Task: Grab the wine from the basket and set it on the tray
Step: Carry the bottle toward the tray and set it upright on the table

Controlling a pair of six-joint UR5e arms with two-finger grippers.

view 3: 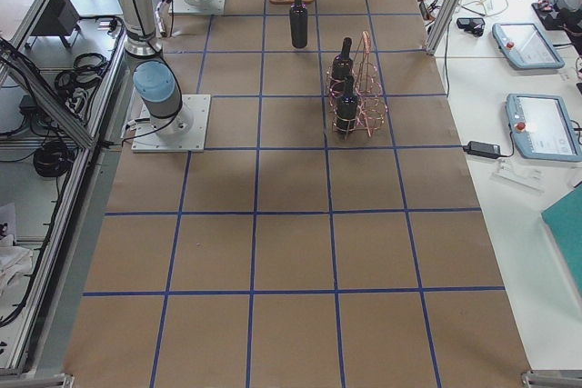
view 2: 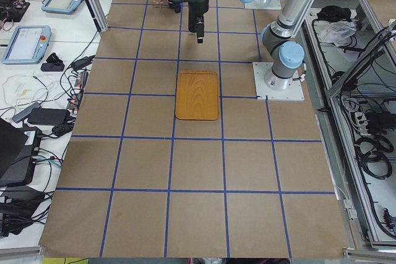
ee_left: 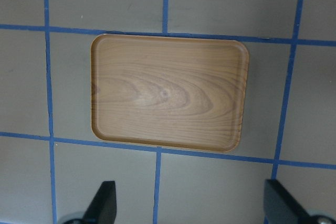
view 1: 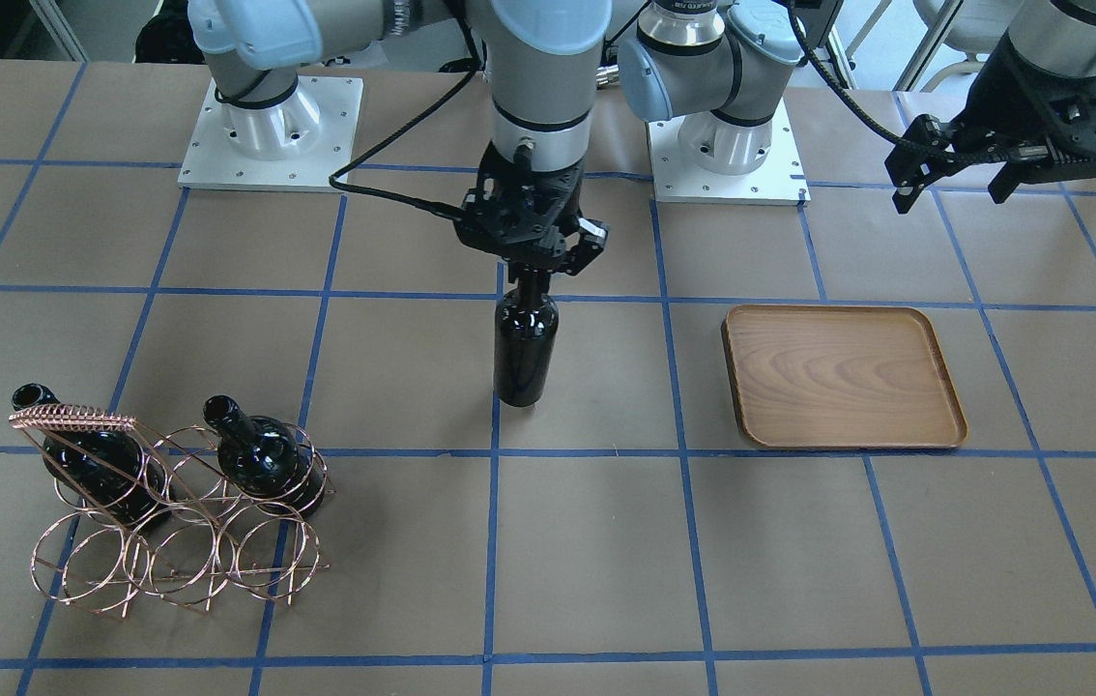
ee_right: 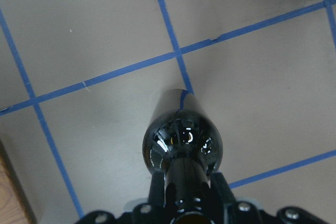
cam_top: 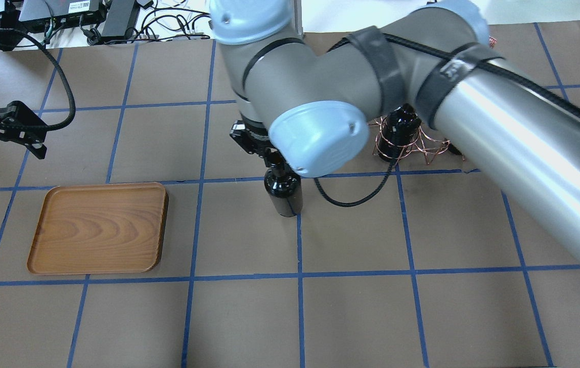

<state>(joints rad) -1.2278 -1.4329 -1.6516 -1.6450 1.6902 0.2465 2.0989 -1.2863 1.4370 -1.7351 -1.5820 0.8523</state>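
Observation:
My right gripper (view 1: 533, 269) is shut on the slim neck of a black wine bottle (view 1: 526, 343) and holds it upright over the middle of the table. I cannot tell whether the bottle's base touches the table. The right wrist view shows the fingers (ee_right: 157, 192) clamped on the neck of the bottle (ee_right: 181, 140). The copper wire basket (view 1: 74, 420) stands apart from it. Two more bottles (view 1: 263, 454) (view 1: 89, 454) lie in the basket. The wooden tray (view 1: 843, 377) lies bare on the other side. My left gripper (view 1: 954, 188) is open and empty beyond the tray's far side; in the left wrist view its fingertips (ee_left: 102, 203) show below the tray (ee_left: 168, 93).
The two arm bases (view 1: 270, 135) (view 1: 727, 145) stand on white plates at the robot's edge of the table. In the overhead view my right arm (cam_top: 499, 117) hides much of the basket (cam_top: 413, 145). Brown paper with a blue tape grid covers the table.

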